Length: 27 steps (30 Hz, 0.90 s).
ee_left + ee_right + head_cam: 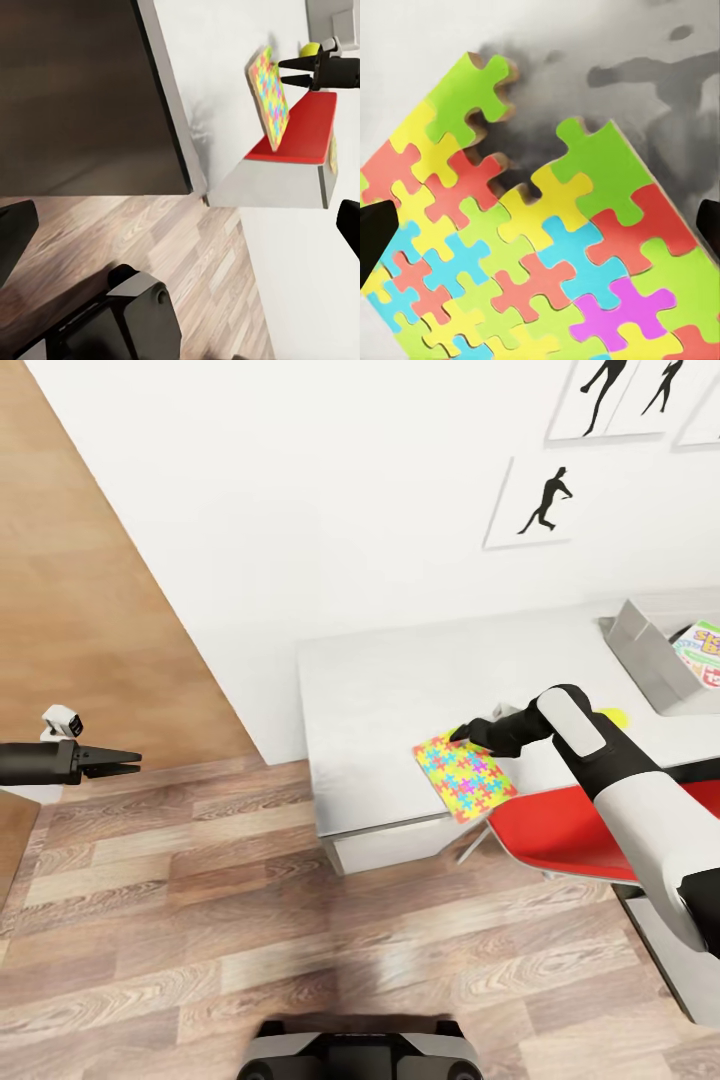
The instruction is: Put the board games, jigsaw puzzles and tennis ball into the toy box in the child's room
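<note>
Robot base (360, 1055) at bottom centre; right gripper (462, 735) holds the jigsaw puzzle (464, 775) mid-frame; left gripper (128, 761) open, mid-left.

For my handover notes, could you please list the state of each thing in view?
jigsaw puzzle: held tilted in the air above the table
right end effector: holding the puzzle
left end effector: empty, away over the floor
toy box: open-topped, board game inside
tennis ball: on table, outside box

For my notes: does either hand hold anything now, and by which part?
The jigsaw puzzle is held. The right hand grips the puzzle by its far edge; the left hand is empty.
</note>
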### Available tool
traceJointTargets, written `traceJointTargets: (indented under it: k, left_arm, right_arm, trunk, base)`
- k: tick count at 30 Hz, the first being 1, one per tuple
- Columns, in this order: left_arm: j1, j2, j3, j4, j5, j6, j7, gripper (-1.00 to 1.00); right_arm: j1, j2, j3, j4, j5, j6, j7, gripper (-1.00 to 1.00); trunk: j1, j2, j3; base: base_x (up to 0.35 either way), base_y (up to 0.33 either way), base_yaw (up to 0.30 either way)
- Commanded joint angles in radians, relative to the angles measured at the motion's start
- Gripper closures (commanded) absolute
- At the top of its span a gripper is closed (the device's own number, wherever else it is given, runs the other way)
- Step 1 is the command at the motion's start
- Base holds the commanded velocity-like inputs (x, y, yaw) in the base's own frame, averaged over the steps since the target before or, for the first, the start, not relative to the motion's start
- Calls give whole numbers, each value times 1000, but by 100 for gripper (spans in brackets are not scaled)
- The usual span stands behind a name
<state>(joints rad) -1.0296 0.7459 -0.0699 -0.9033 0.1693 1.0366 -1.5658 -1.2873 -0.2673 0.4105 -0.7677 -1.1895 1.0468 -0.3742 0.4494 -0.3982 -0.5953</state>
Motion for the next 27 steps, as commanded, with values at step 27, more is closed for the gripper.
traceJointTargets:
  k: [27]
  left_arm:
    - [-1,0,-4,0,0,11,-5,-100]
  right_arm:
    - [0,-3,5,-1,-10,0,0,-100]
  trunk:
    - [1,-2,-2]
  base:
    - [-31,57,0]
